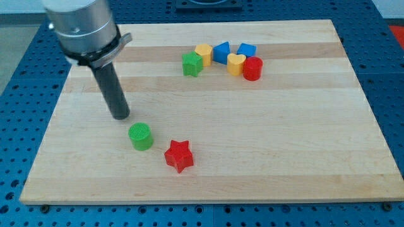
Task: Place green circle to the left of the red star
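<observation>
The green circle (141,136) is a short green cylinder on the wooden board (297,157), in the lower left part of the view. The red star (178,156) lies just to its lower right, a small gap between them. My tip (120,116) rests on the board just above and to the left of the green circle, apart from it. The dark rod rises from the tip to the arm's grey housing at the view's top left.
A cluster of blocks sits near the board's top middle: a green star-like block (192,64), a yellow block (203,53), two blue blocks (221,52) (247,50), a yellow heart (235,64) and a red cylinder (252,68). A blue pegboard surrounds the board.
</observation>
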You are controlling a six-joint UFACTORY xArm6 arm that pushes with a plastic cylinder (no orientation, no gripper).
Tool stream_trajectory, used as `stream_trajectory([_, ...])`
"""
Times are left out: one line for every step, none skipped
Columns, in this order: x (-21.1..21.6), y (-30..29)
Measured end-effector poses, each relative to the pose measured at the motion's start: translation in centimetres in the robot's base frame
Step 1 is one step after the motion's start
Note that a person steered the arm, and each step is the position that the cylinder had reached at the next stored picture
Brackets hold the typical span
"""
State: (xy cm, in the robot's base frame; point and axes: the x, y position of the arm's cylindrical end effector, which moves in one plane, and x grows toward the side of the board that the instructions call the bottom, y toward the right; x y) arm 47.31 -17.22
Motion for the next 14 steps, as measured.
stream_trajectory([3.6, 0.0])
stream_trajectory([5.6, 0.0])
stream_trajectory([4.3, -1.1])
stream_trajectory([0.7, -1.3])
stream_trajectory([1.1, 0.8])
stream_trajectory([4.2, 1.4])
stream_trajectory([7.5, 1.4])
stream_trajectory([7.1, 1.9])
stream_trajectory([3.1, 1.4])
stream_trajectory([1.8, 3.8])
stream_trajectory([2.3, 5.7])
stream_trajectory([4.0, 5.9])
stream_trajectory([5.5, 5.9])
stream_trajectory([6.6, 6.5])
